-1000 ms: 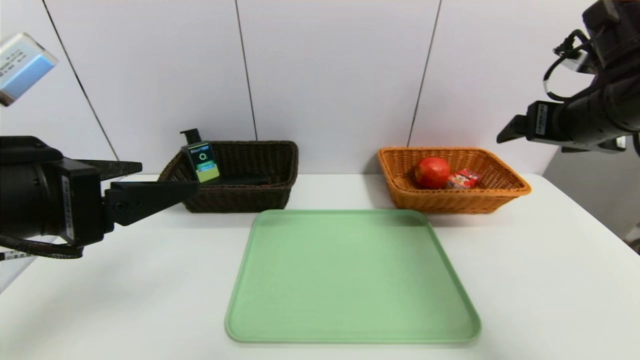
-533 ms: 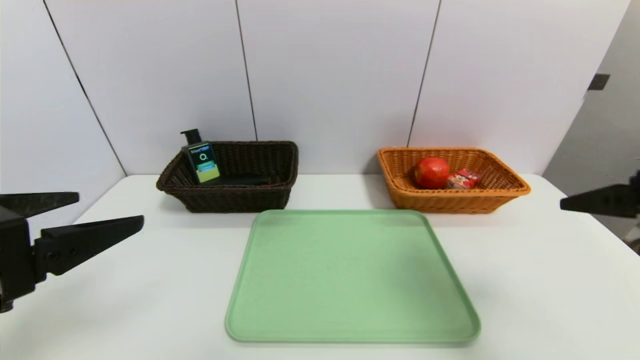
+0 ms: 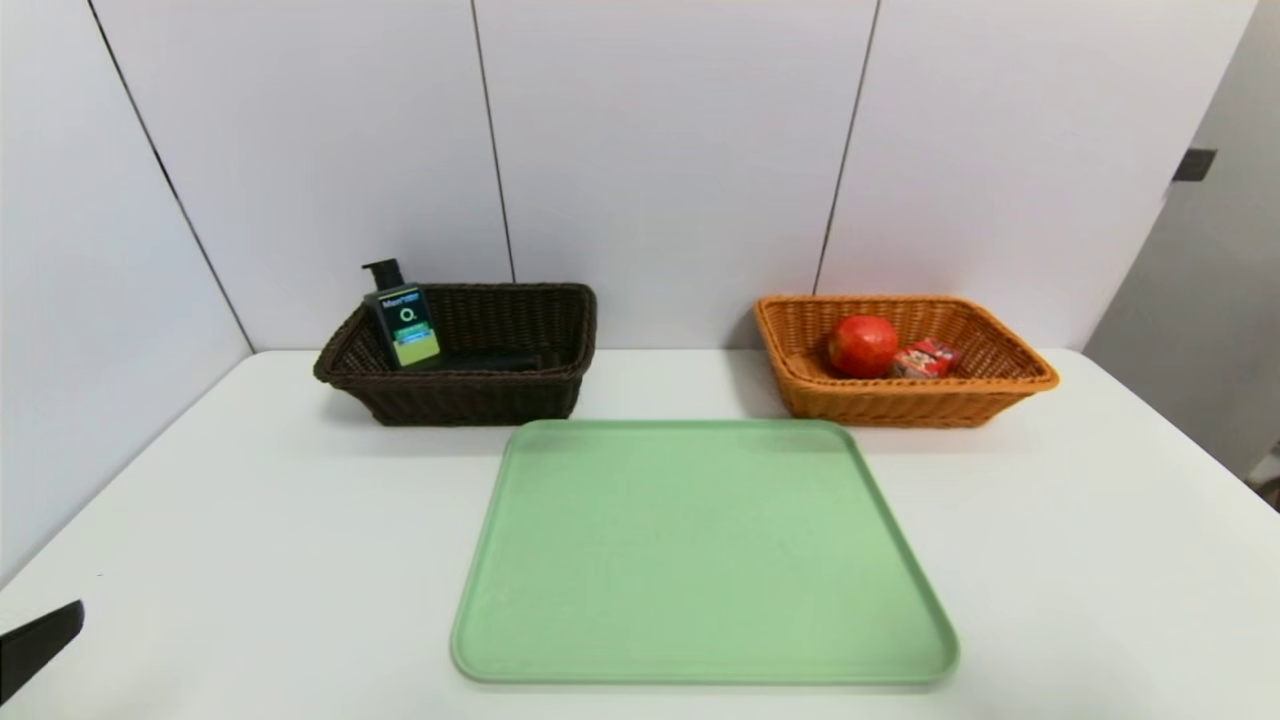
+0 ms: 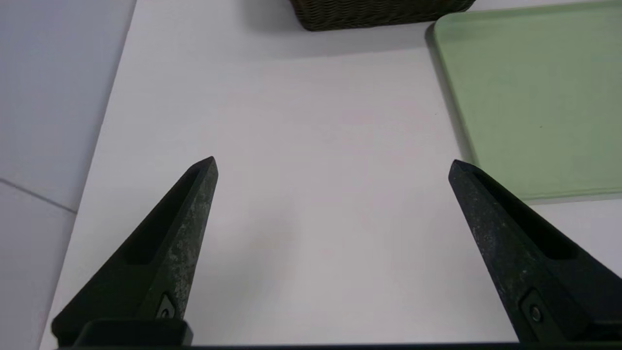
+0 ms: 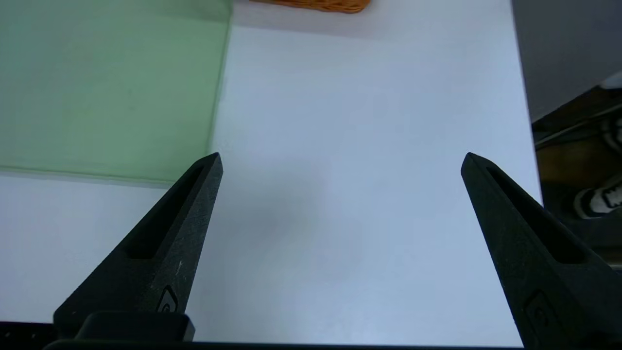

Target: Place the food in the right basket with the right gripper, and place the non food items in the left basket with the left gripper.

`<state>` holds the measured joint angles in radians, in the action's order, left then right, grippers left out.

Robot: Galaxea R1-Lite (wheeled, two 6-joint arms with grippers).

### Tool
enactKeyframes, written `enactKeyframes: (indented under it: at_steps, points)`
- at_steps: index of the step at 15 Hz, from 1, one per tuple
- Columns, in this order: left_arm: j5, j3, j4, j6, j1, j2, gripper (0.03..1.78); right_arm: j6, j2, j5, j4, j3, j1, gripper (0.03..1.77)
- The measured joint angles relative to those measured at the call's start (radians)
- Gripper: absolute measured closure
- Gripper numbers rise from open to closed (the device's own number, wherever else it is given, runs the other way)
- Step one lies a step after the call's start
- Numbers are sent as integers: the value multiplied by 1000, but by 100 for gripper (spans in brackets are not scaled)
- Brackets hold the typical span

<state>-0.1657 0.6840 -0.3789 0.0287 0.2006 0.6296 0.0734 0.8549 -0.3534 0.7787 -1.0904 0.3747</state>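
The apple (image 3: 863, 345) and the little red drink carton (image 3: 926, 357) sit side by side inside the orange basket (image 3: 1010, 380), up at about one o'clock on the table (image 3: 1050, 560). Over at eleven o'clock, the dark brown basket (image 3: 470, 400) holds the pump bottle (image 3: 405, 322), propped against its wall at the nine o'clock end, with a long black pouch (image 3: 485, 358) lying low beside it (the rubber duck is not visible from here, presumably down behind the rim). Between and in front of the two baskets, the green tray (image 3: 700, 560) lies bare at dead centre.

And here is the change: both arms are pulling out! A second ago the left gripper hung large at nine o'clock and the right arm loomed at two o'clock; half a second ago only their tips showed at the edges. Now the left gripper (image 4: 333, 163) is just a sliver at seven o'clock in the head view, and the right gripper (image 5: 342, 158) has left that view altogether. Each wrist camera shows its own fingers spread wide over bare white tabletop, nothing between them, the tray edge just off to one side.

With nothing left on the tray and both hands empty and retreating, I judge the sorting finished, provided the duck really is in that dark basket.
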Motion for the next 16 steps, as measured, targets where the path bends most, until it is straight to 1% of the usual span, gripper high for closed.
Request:
enactKeyframes:
  at_steps: [2, 3, 5, 7, 10, 14, 16]
  points:
    - [4, -43, -23, -25, -57, -75, 12, -7, -36, -48, -9, 8, -23, 11]
    - [5, -60, -28, -30, -75, -105, 12, -7, -56, -51, -10, 10, -36, 11]
    - [5, -85, -45, -41, -98, -163, 12, -11, -104, -50, -9, 21, -67, 11]
    - [6, -104, -58, -75, -119, -217, 12, -20, -162, -45, -9, 53, -103, 11]
    - [6, -161, -67, -112, -151, -303, 12, -23, -243, -35, -21, 132, -147, 11]
    - [11, -238, -72, -126, -176, -389, 12, -23, -341, -32, -25, 235, -189, 11]
    - [17, -275, -66, -132, -184, -417, 12, -24, -389, -15, -25, 283, -211, 11]
